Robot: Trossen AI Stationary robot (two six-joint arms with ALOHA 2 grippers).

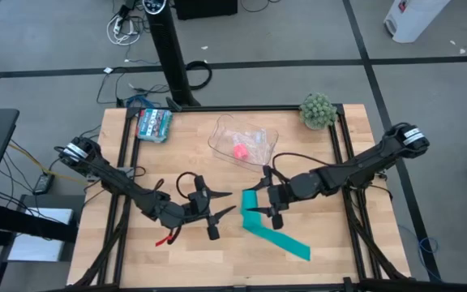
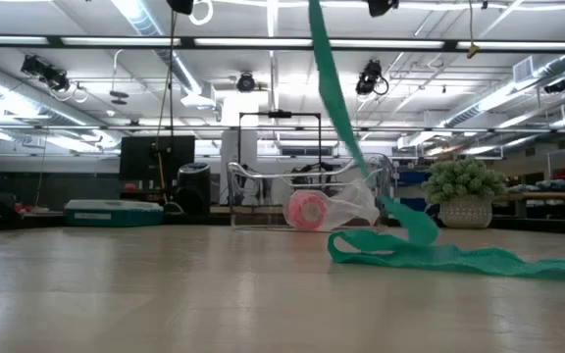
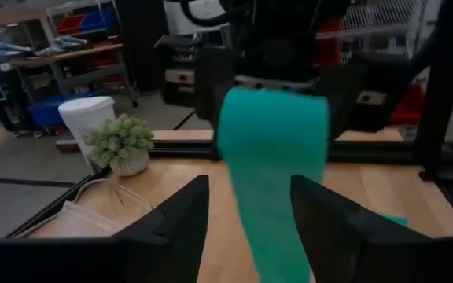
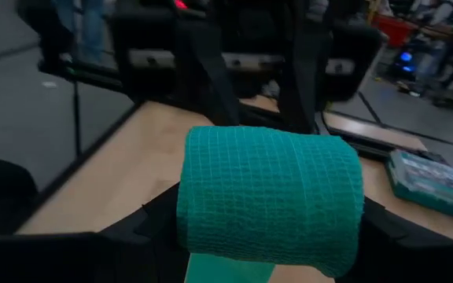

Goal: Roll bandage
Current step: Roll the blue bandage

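The bandage [image 4: 270,200], partly rolled, sits clamped in the right pincer [image 1: 267,203] above the counter [image 1: 185,154], its tail trailing onto the wood. The left pincer [image 1: 217,213] waits apart just beside it. Keep the strip taut and edges aligned while winding

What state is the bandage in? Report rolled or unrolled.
Partly rolled: the right gripper holds the bandage roll, its tail trailing onto the table.

My two arms are dark, jointed and slim, silver-ringed at the shoulders, black cables looping alongside; each pincer's fingers [image 3: 171,228] are black, tapered wedges.
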